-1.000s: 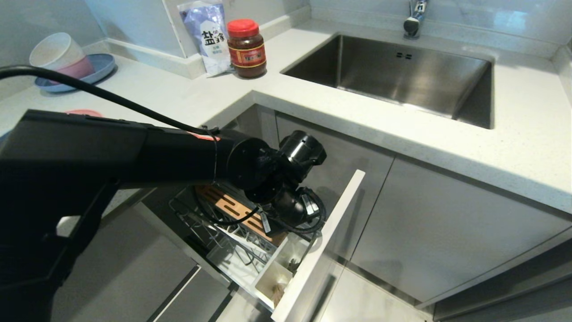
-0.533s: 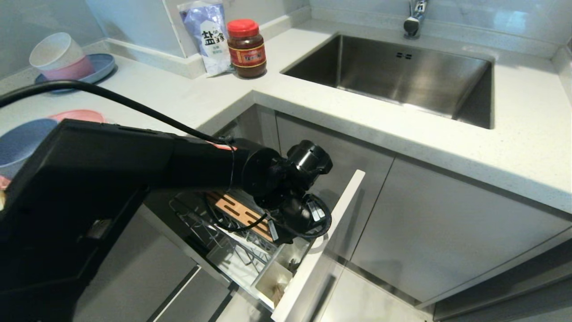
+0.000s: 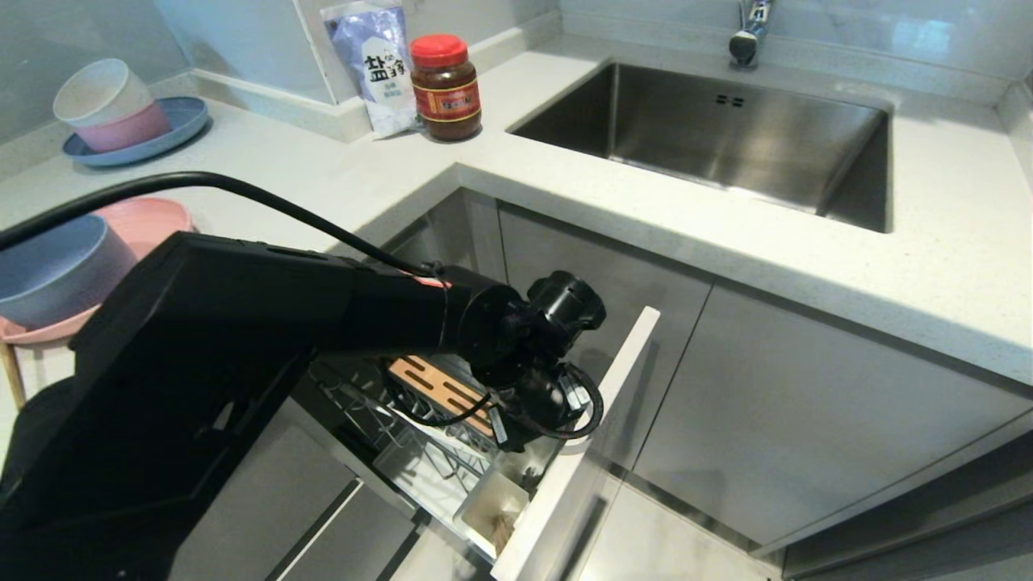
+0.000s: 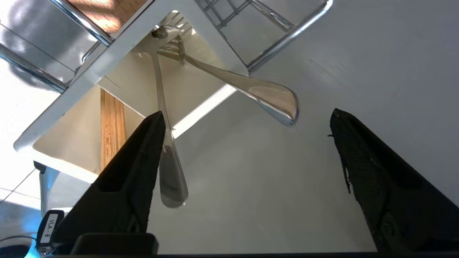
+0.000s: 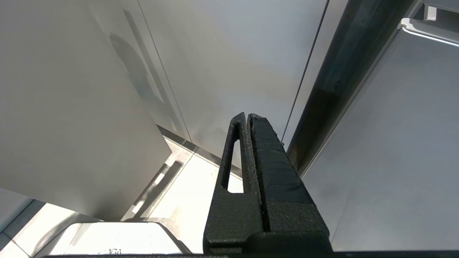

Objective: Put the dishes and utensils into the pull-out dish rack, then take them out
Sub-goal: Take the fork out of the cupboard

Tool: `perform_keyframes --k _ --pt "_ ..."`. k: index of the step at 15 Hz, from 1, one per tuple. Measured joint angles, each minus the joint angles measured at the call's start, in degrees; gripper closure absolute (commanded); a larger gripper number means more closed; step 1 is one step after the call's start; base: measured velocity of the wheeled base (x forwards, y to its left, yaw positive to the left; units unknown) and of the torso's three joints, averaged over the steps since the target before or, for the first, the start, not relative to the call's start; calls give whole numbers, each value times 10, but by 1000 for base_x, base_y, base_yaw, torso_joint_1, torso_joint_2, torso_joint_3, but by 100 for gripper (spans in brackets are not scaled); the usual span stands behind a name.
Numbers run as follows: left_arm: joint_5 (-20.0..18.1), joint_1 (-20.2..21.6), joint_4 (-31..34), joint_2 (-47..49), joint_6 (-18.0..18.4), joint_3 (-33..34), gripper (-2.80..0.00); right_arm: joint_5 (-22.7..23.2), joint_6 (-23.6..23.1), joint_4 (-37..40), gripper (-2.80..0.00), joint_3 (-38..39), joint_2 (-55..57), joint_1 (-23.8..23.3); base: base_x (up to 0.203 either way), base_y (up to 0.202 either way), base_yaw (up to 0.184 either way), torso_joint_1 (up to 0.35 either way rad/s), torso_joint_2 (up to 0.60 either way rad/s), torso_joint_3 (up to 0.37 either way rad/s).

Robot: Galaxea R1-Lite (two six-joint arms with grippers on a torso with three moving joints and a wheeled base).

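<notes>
1. Hovering with its fingers spread wide and nothing between them, the left gripper (image 4: 247, 118) hung just above the white cutlery cup (image 4: 71, 104) at the near end of the pull-out dish rack (image 3: 420, 452).
2. Ahead of it, a fork (image 4: 265, 95) stood in the cup, handle end up, leaning on the grey front panel (image 4: 322, 64), its long axis slanting down into the cup.
3. Beside it, the chopsticks (image 4: 112, 125) sat in the neighbouring compartment.
4. Down by the cabinet, the right gripper (image 5: 251, 172) was pressed together, well apart.
5. On the left counter waited the pink plate (image 3: 153, 222) and blue-grey bowl (image 3: 56, 270).
6. Readable: "VLA-8" on a tag (image 4: 49, 227); Chinese characters on the salt bag (image 3: 375, 64).
</notes>
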Motion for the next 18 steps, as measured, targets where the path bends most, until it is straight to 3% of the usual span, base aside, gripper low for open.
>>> perform_keyframes --k 6,18 --pt "-1 -1 0 26 -2 -8 -280 0 0 0 0 0 0 0 0 0 0 0 0 0" --pt "-1 -9 2 39 -81 -19 -280 0 0 0 0 0 0 0 0 0 0 0 0 0"
